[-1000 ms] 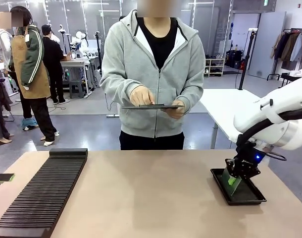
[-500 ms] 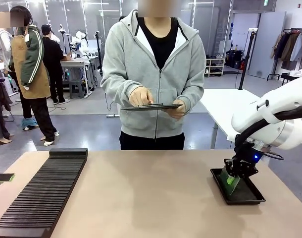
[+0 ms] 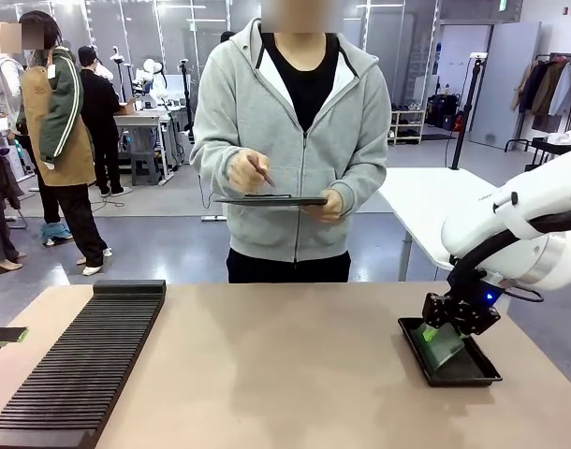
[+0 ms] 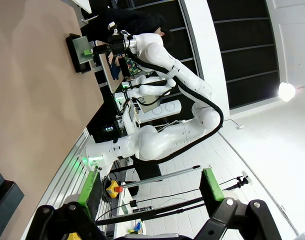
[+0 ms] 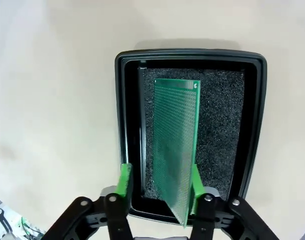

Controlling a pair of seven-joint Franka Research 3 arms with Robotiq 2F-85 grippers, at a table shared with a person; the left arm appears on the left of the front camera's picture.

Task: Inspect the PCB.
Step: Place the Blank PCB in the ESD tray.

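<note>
The right gripper [image 3: 442, 329] hangs low over a black tray [image 3: 479, 371] near the table's [image 3: 285, 374] right edge. In the right wrist view the gripper [image 5: 159, 182] has its two green pads on either side of the PCB [image 5: 175, 145]. The left pad [image 5: 125, 180] stands clear of the board with a gap, so the jaws are parted and do not squeeze it. The right pad sits very close to the board's edge, and I cannot tell if it touches.

The PCB is a thin green board with tiny dots all over. It sits inside the tray [image 5: 123, 125], tilted up on its side, with its far end down on the dark foam. In the front view the board [image 3: 441, 342] shows as a green slab leaning in the tray, just under the gripper.

The left gripper [image 4: 152, 187] is far from the tray. Its jaws are spread wide with nothing between them, and it points away past the table's edge.

A long black rack [image 3: 80, 365] with many slots lies on the left side of the table.

A person in a grey hoodie stands at the far side. One hand [image 3: 323, 208] holds a flat clipboard [image 3: 271, 199], and the other hand [image 3: 246, 172] holds a pen above it.
</note>
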